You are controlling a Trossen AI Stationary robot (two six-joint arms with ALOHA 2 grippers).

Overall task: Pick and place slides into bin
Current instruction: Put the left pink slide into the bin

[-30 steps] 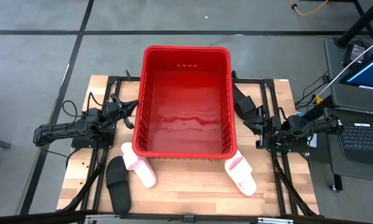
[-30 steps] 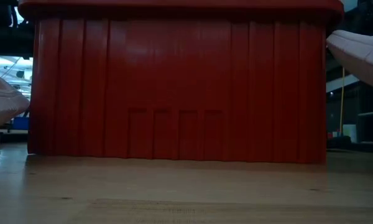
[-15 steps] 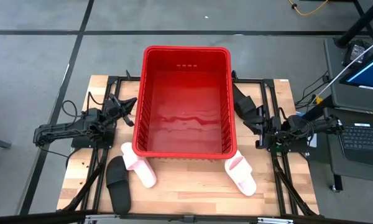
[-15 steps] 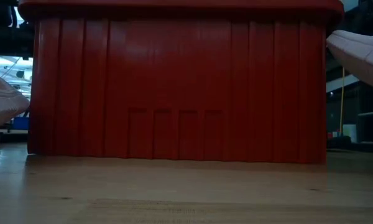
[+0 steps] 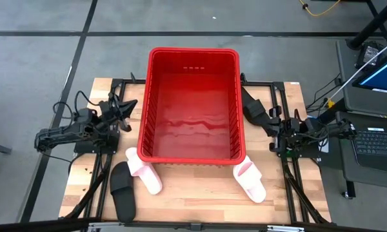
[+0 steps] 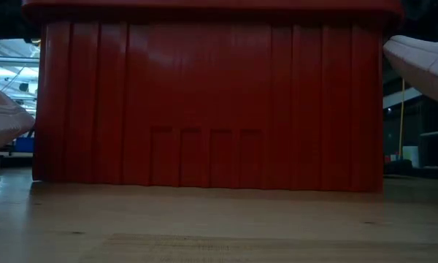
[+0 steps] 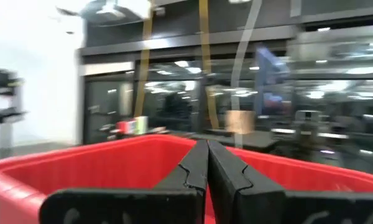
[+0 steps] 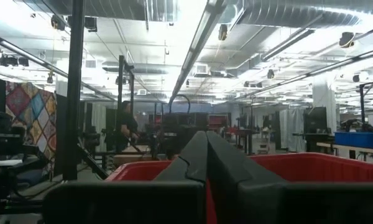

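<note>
From above, the red bin (image 5: 193, 106) is seen standing empty in the middle of the table (image 5: 200, 193). Three slides are shown at its near edge: a pink slide (image 5: 144, 170) under the bin's left corner, a black slide (image 5: 123, 191) just beside it, and a second pink slide (image 5: 251, 180) under the right corner. A fourth slide is seen beside the bin's right wall.

In the low view almost everything is blocked by the bin's ribbed wall (image 6: 204, 102); only the pale ends of the two pink slides are seen at either side.

The left gripper (image 5: 125, 107) is held just beside the bin's left wall, the right gripper (image 5: 255, 109) just beside its right wall. In each wrist view the fingers (image 7: 206, 168) (image 8: 205, 158) are shown pressed together with nothing between them, and the bin's rim is seen beyond.

A laptop (image 5: 377, 138) is seen off the table to the right.
</note>
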